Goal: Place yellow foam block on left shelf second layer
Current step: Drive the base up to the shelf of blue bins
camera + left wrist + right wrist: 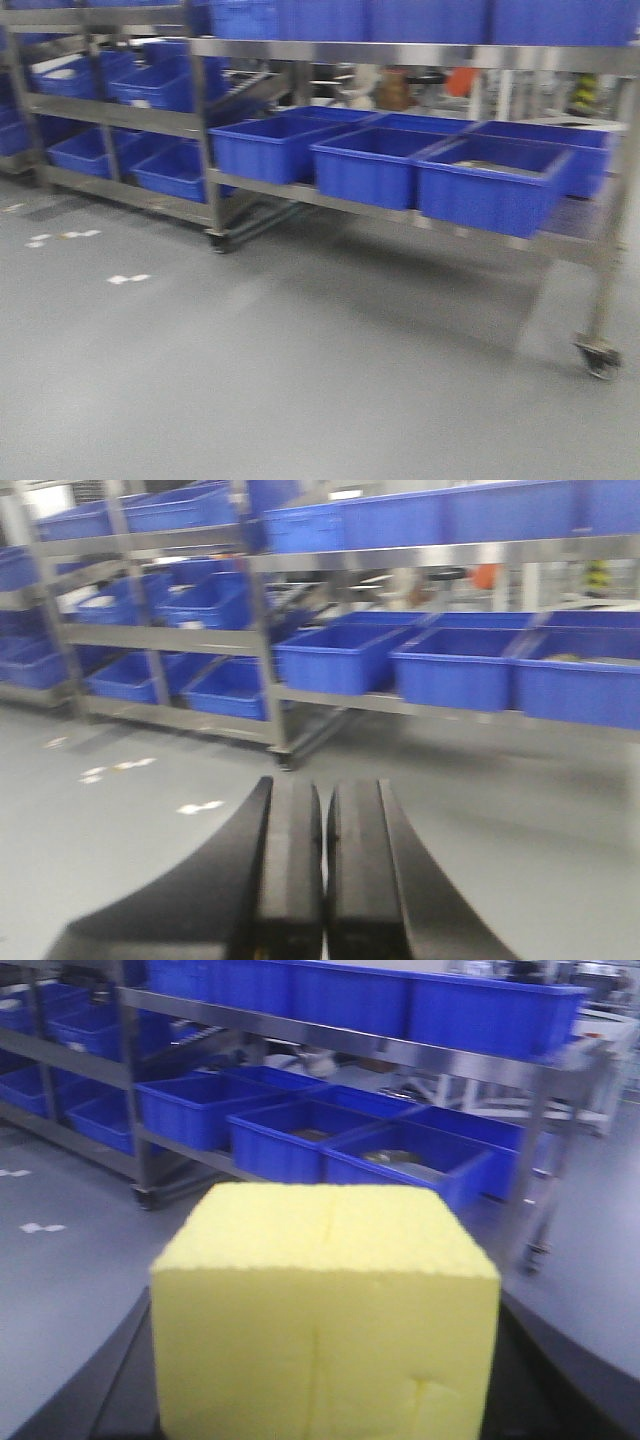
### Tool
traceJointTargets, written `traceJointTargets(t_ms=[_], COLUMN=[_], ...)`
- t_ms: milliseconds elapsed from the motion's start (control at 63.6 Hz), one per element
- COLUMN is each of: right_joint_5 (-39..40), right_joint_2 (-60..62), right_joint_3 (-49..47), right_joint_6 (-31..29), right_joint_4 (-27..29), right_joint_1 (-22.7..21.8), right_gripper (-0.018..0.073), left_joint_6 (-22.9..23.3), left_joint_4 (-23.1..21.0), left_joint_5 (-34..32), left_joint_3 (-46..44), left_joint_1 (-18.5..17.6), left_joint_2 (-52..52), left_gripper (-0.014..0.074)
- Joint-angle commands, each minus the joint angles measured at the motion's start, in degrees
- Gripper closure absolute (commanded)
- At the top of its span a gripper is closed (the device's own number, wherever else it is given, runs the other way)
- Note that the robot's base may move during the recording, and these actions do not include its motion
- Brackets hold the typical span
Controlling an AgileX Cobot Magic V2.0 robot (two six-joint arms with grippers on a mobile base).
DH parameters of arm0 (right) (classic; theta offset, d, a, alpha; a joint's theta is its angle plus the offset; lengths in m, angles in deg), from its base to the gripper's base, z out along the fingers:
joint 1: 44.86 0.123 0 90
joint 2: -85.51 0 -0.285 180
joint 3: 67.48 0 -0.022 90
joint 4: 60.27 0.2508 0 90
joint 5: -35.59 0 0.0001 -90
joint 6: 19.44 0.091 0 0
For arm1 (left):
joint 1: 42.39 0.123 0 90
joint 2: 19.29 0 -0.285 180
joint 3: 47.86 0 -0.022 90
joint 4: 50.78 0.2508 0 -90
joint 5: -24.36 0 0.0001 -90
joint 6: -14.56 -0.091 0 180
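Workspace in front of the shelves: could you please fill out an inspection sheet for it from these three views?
Surface: grey floor, bare and smooth.
Job's things: yellow foam block held at the right wrist camera, not yet shelved; left shelf rack stands ahead.
Clutter: white scraps on the floor.
End effectors: left end effector shut and empty; right end effector shut on the block.
Cables: nothing seen.
Surroundings: right shelf rack on casters; blue bins on both racks; views are blurred.
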Motion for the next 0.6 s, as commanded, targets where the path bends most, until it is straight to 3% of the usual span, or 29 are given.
traceJointTargets(t_ms=[0,581], right_joint_5=[5.3,5.3], right_joint_2=[-0.7,-0.7], right_joint_3=[-1.7,-1.7], right_joint_6=[-0.7,-0.7], right_joint_4=[0.0,0.0], right_joint_1=[-0.2,-0.2], right_gripper=[0.0072,0.0072], left_joint_6=[0.2,0.2], left_joint_4=[-0.3,-0.3], left_joint_5=[-4.7,-4.7], left_joint_3=[1.5,1.5], left_joint_1=[-0.5,-0.5], left_joint_2=[1.2,1.2], left_gripper=[0.0472,0.0472])
